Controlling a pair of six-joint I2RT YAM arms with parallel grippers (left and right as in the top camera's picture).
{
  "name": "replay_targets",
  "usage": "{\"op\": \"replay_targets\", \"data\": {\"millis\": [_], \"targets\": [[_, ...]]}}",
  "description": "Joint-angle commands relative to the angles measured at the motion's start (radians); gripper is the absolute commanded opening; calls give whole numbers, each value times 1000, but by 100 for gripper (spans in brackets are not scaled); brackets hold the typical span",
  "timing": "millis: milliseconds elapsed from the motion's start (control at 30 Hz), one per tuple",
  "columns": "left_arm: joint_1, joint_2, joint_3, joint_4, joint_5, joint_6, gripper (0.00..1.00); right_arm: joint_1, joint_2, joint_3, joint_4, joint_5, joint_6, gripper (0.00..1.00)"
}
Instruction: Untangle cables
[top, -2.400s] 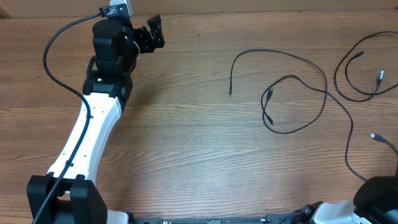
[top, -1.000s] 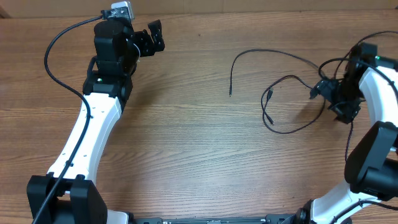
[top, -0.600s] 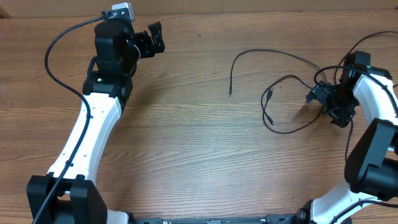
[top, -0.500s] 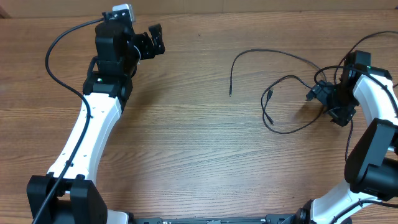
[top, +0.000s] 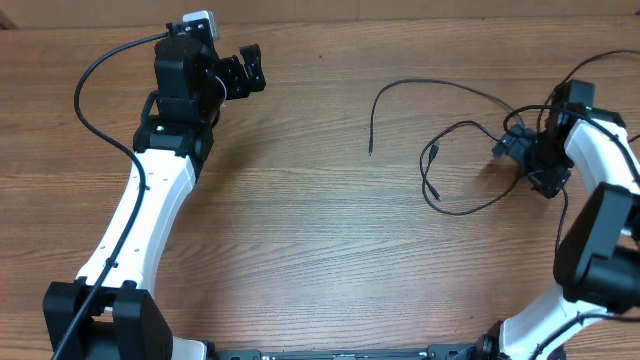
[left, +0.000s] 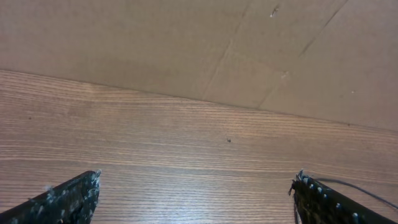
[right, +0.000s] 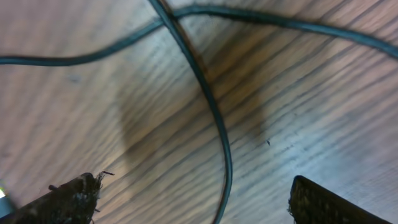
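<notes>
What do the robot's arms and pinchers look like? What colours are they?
The left arm and right arm have white shells and chunky black joints. A thick black cable runs along the left one to a small pale box at its wrist. The left gripper and right gripper are black, each with two fingers covered in little bumps.

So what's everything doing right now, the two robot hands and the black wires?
Cables: lying loose on the table, crossing each other, none held.
Right gripper: open, low over one of the crossing cables, not gripping it.
Left gripper: open, empty, far from the cables.
</notes>
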Motion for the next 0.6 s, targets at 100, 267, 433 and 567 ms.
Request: {"op": "replay_targets", "data": {"millis": [100,267,433,567], "targets": [[2,-2,8,5,-3,23,99,-1,85,-6,23,10,-3,94],[2,-2,8,5,-3,23,100,-1,115,-6,56,10,-3,92],[2,-2,8,5,-3,23,100,-1,130,-6,56,6,0,53],[2,-2,8,5,-3,23,100,-1,130,-6,52,5,1,19]]}}
